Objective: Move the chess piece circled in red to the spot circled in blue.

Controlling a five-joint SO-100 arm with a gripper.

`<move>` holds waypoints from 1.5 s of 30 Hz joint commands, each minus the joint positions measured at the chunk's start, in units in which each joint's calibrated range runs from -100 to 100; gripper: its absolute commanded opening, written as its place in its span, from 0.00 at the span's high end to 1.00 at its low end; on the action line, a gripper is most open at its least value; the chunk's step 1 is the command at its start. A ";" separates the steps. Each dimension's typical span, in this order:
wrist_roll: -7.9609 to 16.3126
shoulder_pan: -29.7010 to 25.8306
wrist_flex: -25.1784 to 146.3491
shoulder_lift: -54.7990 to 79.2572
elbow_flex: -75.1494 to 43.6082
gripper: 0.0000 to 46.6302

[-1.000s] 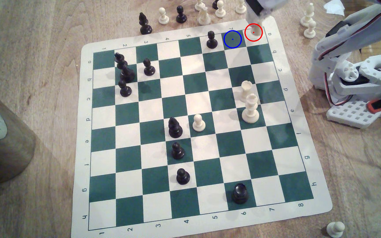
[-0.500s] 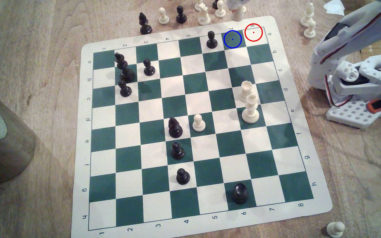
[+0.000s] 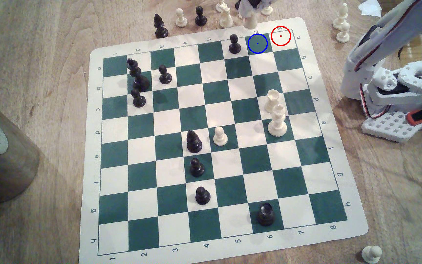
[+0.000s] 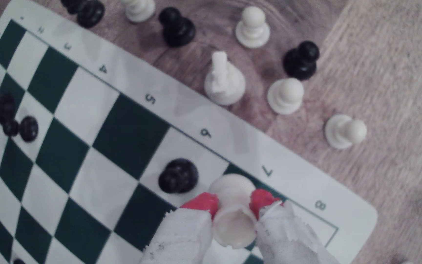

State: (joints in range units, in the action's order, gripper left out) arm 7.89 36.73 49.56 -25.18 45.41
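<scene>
The cream rook (image 3: 250, 22) hangs above the board's far border, just beyond the blue-ringed dark green square (image 3: 257, 43). My gripper (image 3: 249, 12) is shut on it from above. In the wrist view the red-tipped, tape-wrapped fingers (image 4: 203, 203) clamp the rook (image 4: 232, 228) on both sides below its notched top. Its round base hangs over the corner of the green square by the 7 label. The red-ringed cream square (image 3: 280, 36) at the far corner holds no piece.
A black pawn (image 3: 234, 44) stands on the square to the exterior view's left of the blue ring. Several captured pieces (image 3: 226, 17) crowd the table beyond the far edge. A cream rook (image 3: 273, 100) and a taller cream piece (image 3: 277, 121) stand mid-board. The arm's base (image 3: 395, 101) is at the right.
The rook left the red-ringed square, lifted in my gripper, and has moved toward the exterior view's left, now hanging just beyond the blue-ringed square.
</scene>
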 commanded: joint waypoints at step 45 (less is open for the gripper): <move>-1.81 0.70 -8.04 8.96 4.18 0.97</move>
State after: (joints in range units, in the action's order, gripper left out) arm 6.03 37.83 42.47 -16.30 49.84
